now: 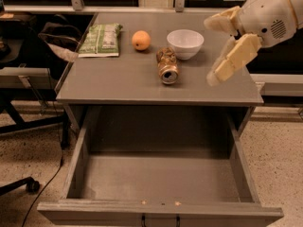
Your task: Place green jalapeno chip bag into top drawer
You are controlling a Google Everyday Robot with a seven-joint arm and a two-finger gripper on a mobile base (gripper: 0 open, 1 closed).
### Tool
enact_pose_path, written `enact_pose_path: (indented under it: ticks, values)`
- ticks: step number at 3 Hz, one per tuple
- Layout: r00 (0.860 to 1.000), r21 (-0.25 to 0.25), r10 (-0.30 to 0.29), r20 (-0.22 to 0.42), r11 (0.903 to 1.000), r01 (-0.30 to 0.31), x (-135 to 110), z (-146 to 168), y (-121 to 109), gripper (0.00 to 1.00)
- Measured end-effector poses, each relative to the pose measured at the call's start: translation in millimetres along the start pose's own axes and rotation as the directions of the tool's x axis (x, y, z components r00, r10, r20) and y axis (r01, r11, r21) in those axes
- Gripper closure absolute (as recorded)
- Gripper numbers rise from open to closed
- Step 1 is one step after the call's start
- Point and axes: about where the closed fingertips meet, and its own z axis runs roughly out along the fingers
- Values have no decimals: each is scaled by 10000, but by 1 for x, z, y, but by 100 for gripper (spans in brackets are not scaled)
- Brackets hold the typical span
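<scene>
The green jalapeno chip bag (100, 39) lies flat at the far left of the grey table (118, 82). The top drawer (161, 178) is pulled fully open below the table and holds nothing. My gripper (211, 48) hangs above the table's right side, far to the right of the bag, with its two cream fingers (232, 58) spread wide apart and nothing between them.
An orange (141, 40), a white bowl (185, 43) and a crushed brown can (167, 65) sit on the table between the bag and the gripper. A black chair (28, 70) stands to the left. The floor is speckled.
</scene>
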Motion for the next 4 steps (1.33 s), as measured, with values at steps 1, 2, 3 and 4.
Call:
enact_pose_path:
  ticks: [1, 2, 3, 4]
  values:
    - [10000, 134, 55, 46, 9999, -56, -1, 1, -2, 0]
    - [9982, 972, 513, 296, 9938, -540, 4, 5, -9, 0]
    - [9915, 2511, 1082, 726, 9601, -1232, 9, 19, -50, 0]
    - [9886, 3253, 1169, 949, 9349, -1418, 8, 26, -79, 0]
